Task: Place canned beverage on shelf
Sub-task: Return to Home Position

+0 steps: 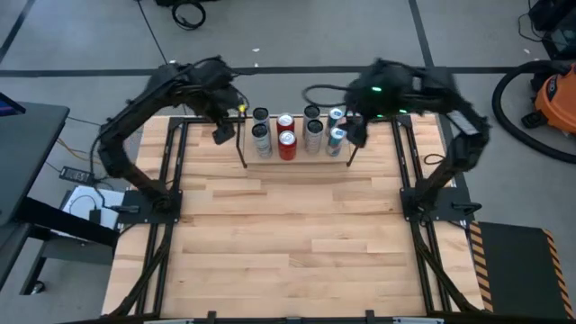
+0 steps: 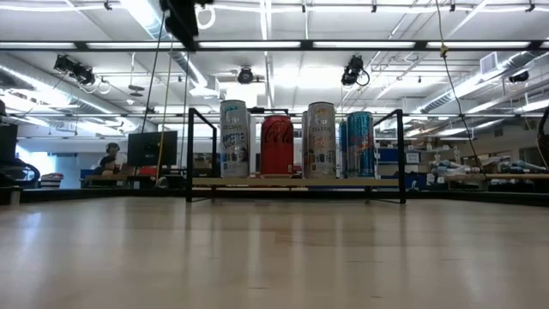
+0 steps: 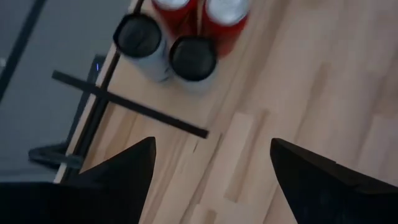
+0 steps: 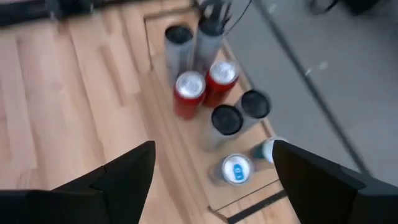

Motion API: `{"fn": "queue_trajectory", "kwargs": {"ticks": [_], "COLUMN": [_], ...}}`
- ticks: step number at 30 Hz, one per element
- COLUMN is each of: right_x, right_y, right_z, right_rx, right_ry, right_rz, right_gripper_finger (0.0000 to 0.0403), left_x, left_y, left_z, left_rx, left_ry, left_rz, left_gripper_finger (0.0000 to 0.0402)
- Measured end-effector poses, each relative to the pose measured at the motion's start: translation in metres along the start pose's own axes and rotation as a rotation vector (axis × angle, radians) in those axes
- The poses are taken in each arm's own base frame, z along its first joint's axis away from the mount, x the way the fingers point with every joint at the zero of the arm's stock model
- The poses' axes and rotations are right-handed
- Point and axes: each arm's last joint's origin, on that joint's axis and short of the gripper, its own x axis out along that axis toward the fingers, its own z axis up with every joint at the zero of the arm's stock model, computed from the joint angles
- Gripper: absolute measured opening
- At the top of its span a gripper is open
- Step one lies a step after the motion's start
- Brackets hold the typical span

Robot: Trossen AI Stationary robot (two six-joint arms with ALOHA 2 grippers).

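bench [image 1: 288,234]: light wood, under my arms.
shelf [image 1: 297,163]: at the bench's far edge, between my tools.
cans [image 1: 287,144]: eight upright on the shelf, two rows.
left tool [image 1: 223,133]: spread wide, empty, raised by the shelf's left end.
right tool [image 1: 355,131]: wide, empty, by its right end.

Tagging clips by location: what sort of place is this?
Likely a robotics lab or workshop hall: long ceiling strip lights, a monitor beyond the wooden table, and an orange shop vacuum nearby.
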Motion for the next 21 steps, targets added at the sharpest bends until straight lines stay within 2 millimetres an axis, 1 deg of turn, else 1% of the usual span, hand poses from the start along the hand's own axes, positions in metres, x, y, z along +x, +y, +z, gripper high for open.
{"fn": "queue_trajectory", "kwargs": {"ticks": [3,6,8,10,12,15,17,21], "right_x": [-0.036,-0.068,-0.085,-0.094,-0.097,-0.092,-0.085,-0.057], "right_y": [0.005,0.009,0.012,0.016,0.019,0.024,0.028,0.043], "right_z": [-0.014,-0.029,-0.039,-0.05,-0.061,-0.078,-0.09,-0.112], "right_rx": [0.014,0.039,0.043,0.032,0.035,0.038,0.031,-0.015], "right_ry": [-0.097,-0.195,-0.247,-0.272,-0.286,-0.291,-0.291,-0.298], "right_rz": [-0.066,-0.115,-0.109,-0.098,-0.106,-0.138,-0.141,-0.101], "right_gripper_finger": [0.0332,0.0332,0.0332,0.0332,0.0332,0.0332,0.0332,0.0332], "left_x": [-0.027,-0.054,-0.071,-0.084,-0.091,-0.092,-0.087,-0.068], "left_y": [-0.01,-0.019,-0.025,-0.031,-0.036,-0.042,-0.044,-0.046], "left_z": [-0.013,-0.029,-0.041,-0.051,-0.064,-0.084,-0.099,-0.126], "left_rx": [0.012,0.033,0.045,0.052,0.071,0.093,0.097,0.079], "left_ry": [-0.09,-0.175,-0.237,-0.32,-0.389,-0.459,-0.488,-0.522], "left_rz": [-0.007,-0.006,-0.007,-0.011,-0.016,-0.025,-0.027,-0.033], "left_gripper_finger": [0.0318,0.0318,0.0318,0.0318,0.0318,0.0318,0.0318,0.0318]}}
